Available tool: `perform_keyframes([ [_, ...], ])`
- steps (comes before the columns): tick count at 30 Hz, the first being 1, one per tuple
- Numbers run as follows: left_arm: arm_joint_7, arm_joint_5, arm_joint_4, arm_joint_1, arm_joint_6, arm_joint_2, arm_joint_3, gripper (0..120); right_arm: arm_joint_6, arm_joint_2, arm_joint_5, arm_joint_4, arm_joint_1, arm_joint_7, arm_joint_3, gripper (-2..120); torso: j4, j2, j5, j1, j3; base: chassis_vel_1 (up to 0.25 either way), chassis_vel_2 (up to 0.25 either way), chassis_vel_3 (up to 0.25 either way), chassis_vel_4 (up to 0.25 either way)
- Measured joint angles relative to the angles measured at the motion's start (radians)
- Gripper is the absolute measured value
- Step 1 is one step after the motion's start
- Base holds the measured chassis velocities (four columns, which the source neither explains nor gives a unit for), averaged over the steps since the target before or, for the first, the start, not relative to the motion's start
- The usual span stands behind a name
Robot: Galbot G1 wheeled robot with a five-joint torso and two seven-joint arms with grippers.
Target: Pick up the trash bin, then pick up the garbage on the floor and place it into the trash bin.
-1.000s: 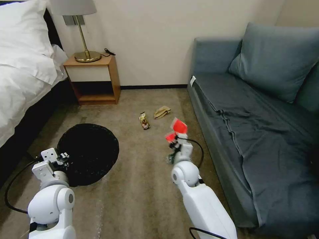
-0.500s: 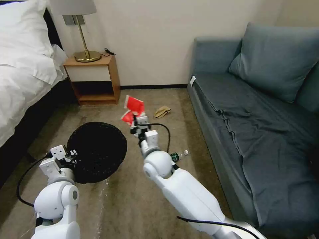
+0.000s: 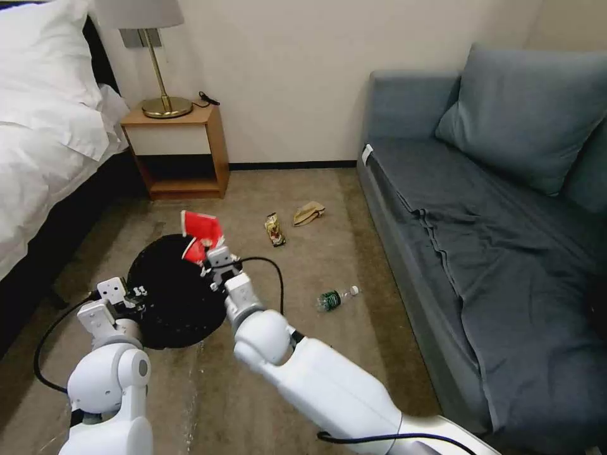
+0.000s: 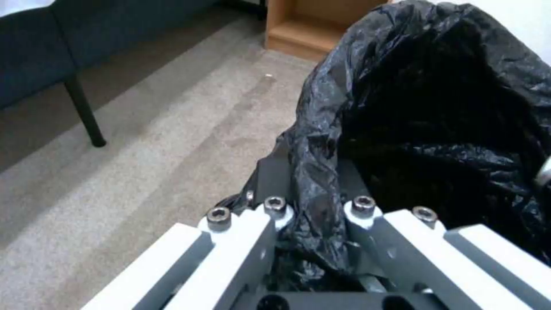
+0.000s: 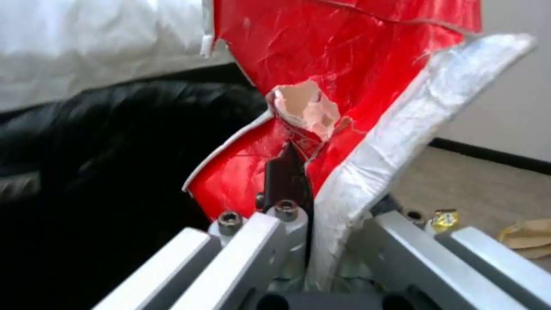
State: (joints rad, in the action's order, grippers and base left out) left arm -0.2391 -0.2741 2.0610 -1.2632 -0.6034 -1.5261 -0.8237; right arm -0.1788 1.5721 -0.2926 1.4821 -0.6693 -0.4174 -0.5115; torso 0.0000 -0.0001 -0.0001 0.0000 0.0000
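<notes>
The left gripper (image 3: 134, 294) is clamping the near-left rim of the one bin (image 3: 171, 297), its fingers (image 4: 270, 181) pinched together on a fold of the black bag (the fold runs up between them in the left wrist view). The right gripper (image 3: 212, 254) is holding the red-and-white wrapper (image 3: 201, 235) above the far right part of the bin's mouth, its fingers (image 5: 285, 172) squeezed on the wrapper's lower edge. Three other pieces of garbage are lying on the carpet: the brown-gold wrapper (image 3: 274, 229) and the tan paper (image 3: 308, 213) side by side farther out, and the bottle (image 3: 336, 297) nearer, right of the right arm, on its side. One nightstand (image 3: 177, 148) is standing at the far wall, left of the sofa (image 3: 480, 227).
</notes>
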Motion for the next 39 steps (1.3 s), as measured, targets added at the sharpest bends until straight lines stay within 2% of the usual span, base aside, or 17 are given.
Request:
perform_keyframes([
  [1, 0.0, 0.002, 0.0, 0.0, 0.001, -0.002, 0.001, 4, 0.001, 0.0, 0.019, -0.005, -0.01, 0.0, -0.013, 9, 0.0, 0.0, 0.0001, 0.0, 0.0, 0.0, 0.0, 0.0, 0.0],
  [2, 0.0, 0.002, 0.0, 0.0, 0.001, -0.002, 0.001, 4, 0.001, 0.0, 0.019, -0.005, -0.01, 0.0, -0.013, 9, 0.0, 0.0, 0.0001, 0.0, 0.0, 0.0, 0.0, 0.0, 0.0],
  [5, 0.001, 0.009, 0.0, -0.005, 0.003, -0.007, 0.002, 4, 0.002, -0.003, 0.032, -0.006, -0.027, 0.001, -0.029, 22, 0.0, 0.0, 0.0001, 0.0, 0.0, 0.0, 0.0, 0.0, 0.0],
  [6, 0.001, 0.009, 0.0, -0.005, 0.003, -0.007, 0.002, 4, 0.002, -0.003, 0.032, -0.006, -0.027, 0.001, -0.029, 22, 0.0, 0.0, 0.0001, 0.0, 0.0, 0.0, 0.0, 0.0, 0.0],
  [8, 0.002, 0.012, 0.0, -0.008, 0.004, -0.008, 0.002, 4, -0.001, -0.008, 0.033, -0.002, -0.034, 0.005, -0.033, 33, 0.0, 0.0, 0.0001, 0.0, 0.0, 0.0, 0.0, 0.0, 0.0],
  [9, 0.002, 0.012, 0.0, -0.008, 0.004, -0.008, 0.002, 4, -0.001, -0.008, 0.033, -0.002, -0.034, 0.005, -0.033, 33, 0.0, 0.0, 0.0001, 0.0, 0.0, 0.0, 0.0, 0.0, 0.0],
  [11, 0.003, 0.012, 0.0, -0.008, 0.004, -0.007, 0.001, 4, -0.005, -0.012, 0.031, 0.008, -0.034, 0.006, -0.034, 44, 0.0, 0.0, 0.0001, 0.0, 0.0, 0.0, 0.0, 0.0, 0.0],
  [12, 0.003, 0.012, 0.0, -0.008, 0.004, -0.007, 0.001, 4, -0.005, -0.012, 0.031, 0.008, -0.034, 0.006, -0.034, 44, 0.0, 0.0, 0.0001, 0.0, 0.0, 0.0, 0.0, 0.0, 0.0],
  [17, 0.002, 0.012, 0.002, -0.003, 0.004, -0.005, 0.0, 4, -0.012, -0.027, 0.022, 0.029, -0.033, 0.007, -0.04, 67, 0.0, 0.0, 0.0001, 0.0, 0.0, 0.0, 0.0, 0.0, 0.0],
  [20, 0.002, 0.012, 0.002, -0.003, 0.004, -0.004, 0.0, 4, -0.012, -0.033, 0.021, 0.036, -0.034, 0.007, -0.041, 73, 0.0, 0.0, 0.0002, 0.0, 0.0, 0.0, 0.0, 0.0, 0.0],
  [22, 0.001, 0.012, 0.003, -0.003, 0.003, -0.003, 0.0, 4, -0.014, -0.044, 0.018, 0.047, -0.036, 0.007, -0.041, 86, 0.0, 0.0, 0.0002, 0.0, 0.0, 0.0, 0.0, 0.0, 0.0],
  [26, 0.001, 0.013, 0.004, -0.003, 0.002, -0.003, -0.001, 4, -0.015, -0.042, 0.009, 0.053, -0.032, 0.005, -0.027, 98, 0.0, 0.0, 0.0002, 0.0, 0.0, 0.0, 0.0, 0.0, 0.0],
  [35, 0.001, 0.013, 0.001, -0.007, 0.002, -0.003, -0.005, 4, -0.065, 0.013, -0.092, 0.017, 0.074, -0.068, 0.115, 100, 0.0001, 0.0, 0.0002, 0.0, 0.0, 0.0, 0.0, 0.0, 0.0],
  [37, 0.001, 0.013, 0.001, -0.01, 0.002, -0.003, -0.008, 4, -0.13, 0.033, -0.124, -0.042, 0.12, -0.132, 0.181, 100, 0.0, 0.0, 0.0002, 0.0, 0.0, 0.0, 0.0, 0.0, 0.0],
  [39, 0.001, 0.013, 0.003, -0.011, 0.002, -0.003, -0.009, 4, -0.16, 0.036, -0.164, -0.078, 0.141, -0.161, 0.215, 100, 0.0001, 0.0, 0.0001, 0.0, 0.0, 0.0, 0.0, 0.0, 0.0],
])
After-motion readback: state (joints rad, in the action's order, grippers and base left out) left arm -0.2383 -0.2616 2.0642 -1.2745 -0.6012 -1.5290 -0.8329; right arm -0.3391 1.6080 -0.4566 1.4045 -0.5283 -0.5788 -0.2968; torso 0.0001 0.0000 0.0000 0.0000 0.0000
